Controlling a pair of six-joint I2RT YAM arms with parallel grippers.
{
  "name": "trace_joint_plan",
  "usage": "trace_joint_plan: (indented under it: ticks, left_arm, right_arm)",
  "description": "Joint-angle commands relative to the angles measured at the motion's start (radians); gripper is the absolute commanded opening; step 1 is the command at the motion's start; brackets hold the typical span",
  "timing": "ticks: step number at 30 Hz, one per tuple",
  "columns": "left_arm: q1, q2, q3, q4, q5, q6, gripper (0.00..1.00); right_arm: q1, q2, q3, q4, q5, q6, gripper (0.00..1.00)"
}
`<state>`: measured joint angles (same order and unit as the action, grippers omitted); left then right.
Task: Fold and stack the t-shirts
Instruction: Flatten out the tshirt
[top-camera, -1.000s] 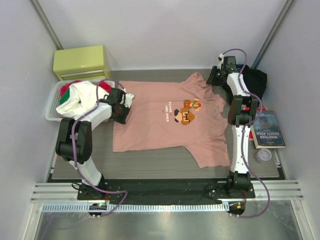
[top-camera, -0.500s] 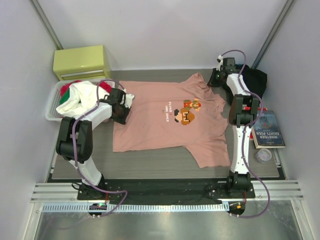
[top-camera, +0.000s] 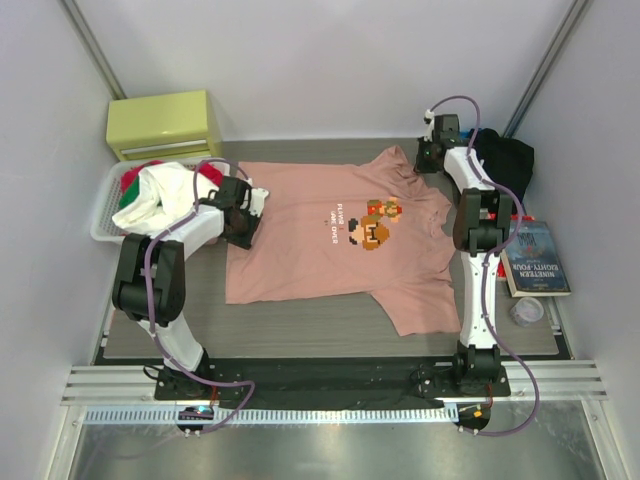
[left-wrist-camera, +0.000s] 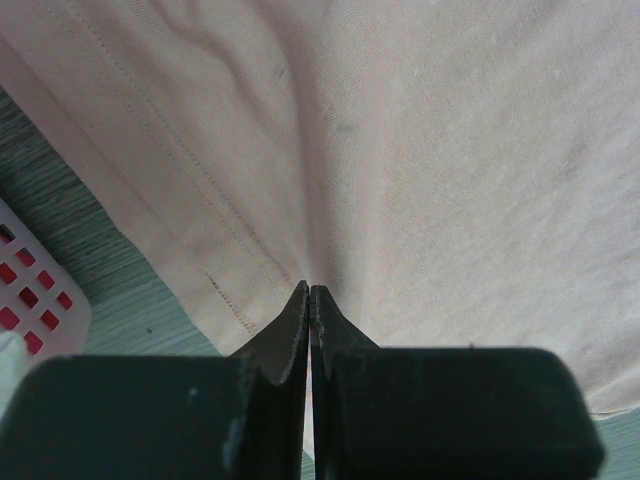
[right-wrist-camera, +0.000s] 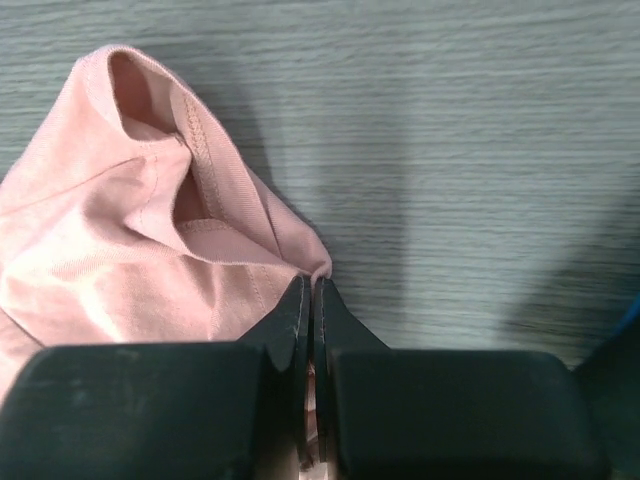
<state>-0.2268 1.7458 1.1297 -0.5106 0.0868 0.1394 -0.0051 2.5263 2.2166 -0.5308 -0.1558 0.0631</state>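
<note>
The salmon-pink t-shirt (top-camera: 330, 240) lies spread on the table, its pixel-character print up. My left gripper (top-camera: 243, 212) is shut over the shirt's left hem; the left wrist view shows cloth (left-wrist-camera: 400, 150) under the closed jaws (left-wrist-camera: 310, 292). My right gripper (top-camera: 425, 160) is shut on the far right sleeve edge, bunching pink cloth (right-wrist-camera: 150, 240) at the jaw tips (right-wrist-camera: 311, 282). The black t-shirt (top-camera: 510, 158) lies crumpled at the far right corner behind the right arm.
A white basket (top-camera: 106, 215) with white, red and green clothes stands at the left. A yellow-green box (top-camera: 165, 123) stands behind it. A book (top-camera: 536, 258) and a small clear cup (top-camera: 526, 310) lie at the right. Grey walls enclose the table.
My right gripper has tilted a little left and closed on the sleeve edge. The left arm has not moved.
</note>
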Motion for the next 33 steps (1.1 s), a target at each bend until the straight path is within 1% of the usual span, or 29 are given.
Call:
trace_joint_plan:
  ticks: [1, 3, 4, 7, 8, 12, 14, 15, 16, 17, 18, 20, 24, 25, 28, 31, 32, 33]
  left_arm:
    - [0.006, -0.006, 0.021, 0.001, 0.008, 0.016, 0.0]
    - [0.006, -0.005, 0.024, -0.002, 0.014, 0.014, 0.0]
    - [0.006, -0.002, 0.024, -0.003, 0.016, 0.014, 0.0]
    - [0.006, 0.0, 0.024, -0.006, 0.016, 0.015, 0.0]
    - [0.006, 0.0, 0.022, -0.005, 0.014, 0.017, 0.0]
    - [0.006, 0.006, 0.025, -0.011, 0.021, 0.016, 0.0]
    - [0.006, 0.009, 0.03, -0.016, 0.021, 0.016, 0.0]
    - [0.006, 0.011, 0.031, -0.016, 0.022, 0.017, 0.0]
    - [0.004, 0.009, 0.03, -0.017, 0.025, 0.019, 0.0]
    - [0.006, 0.006, 0.028, -0.017, 0.025, 0.02, 0.0]
    - [0.006, 0.004, 0.025, -0.017, 0.025, 0.022, 0.0]
    - [0.006, 0.004, 0.024, -0.019, 0.03, 0.025, 0.0]
    - [0.006, 0.009, 0.022, -0.019, 0.037, 0.025, 0.0]
    - [0.006, 0.014, 0.024, -0.022, 0.041, 0.026, 0.0]
    - [0.006, 0.012, 0.022, -0.023, 0.047, 0.026, 0.0]
    - [0.006, 0.006, 0.015, -0.019, 0.047, 0.028, 0.0]
    - [0.006, 0.004, 0.016, -0.02, 0.045, 0.029, 0.0]
    - [0.006, 0.004, 0.013, -0.02, 0.045, 0.031, 0.0]
  right_arm:
    - [0.004, -0.032, 0.06, 0.034, 0.122, -0.046, 0.01]
    - [0.005, -0.031, 0.057, 0.051, 0.148, -0.055, 0.01]
    - [0.005, -0.031, 0.054, 0.058, 0.195, -0.059, 0.01]
    - [0.005, -0.018, 0.063, 0.086, 0.261, -0.095, 0.01]
    - [0.005, -0.003, 0.071, 0.091, 0.319, -0.114, 0.01]
    - [0.005, 0.037, 0.103, 0.092, 0.361, -0.161, 0.01]
    - [0.005, 0.046, 0.107, 0.094, 0.36, -0.161, 0.04]
    - [0.005, 0.054, 0.109, 0.097, 0.351, -0.161, 0.19]
    - [0.005, 0.055, 0.098, 0.1, 0.346, -0.161, 0.49]
    - [0.005, 0.055, 0.091, 0.106, 0.345, -0.161, 0.62]
    - [0.005, 0.055, 0.088, 0.117, 0.343, -0.163, 0.74]
    - [0.005, 0.055, 0.08, 0.12, 0.345, -0.167, 0.88]
    - [0.005, 0.034, 0.049, 0.144, 0.357, -0.167, 0.89]
    - [0.005, 0.01, 0.016, 0.166, 0.364, -0.164, 0.89]
    - [0.005, -0.011, -0.018, 0.199, 0.38, -0.163, 0.88]
    - [0.005, -0.072, -0.098, 0.279, 0.387, -0.157, 0.89]
    - [0.031, -0.11, -0.113, 0.296, 0.38, -0.152, 0.89]
    - [0.031, -0.127, -0.126, 0.31, 0.372, -0.14, 0.88]
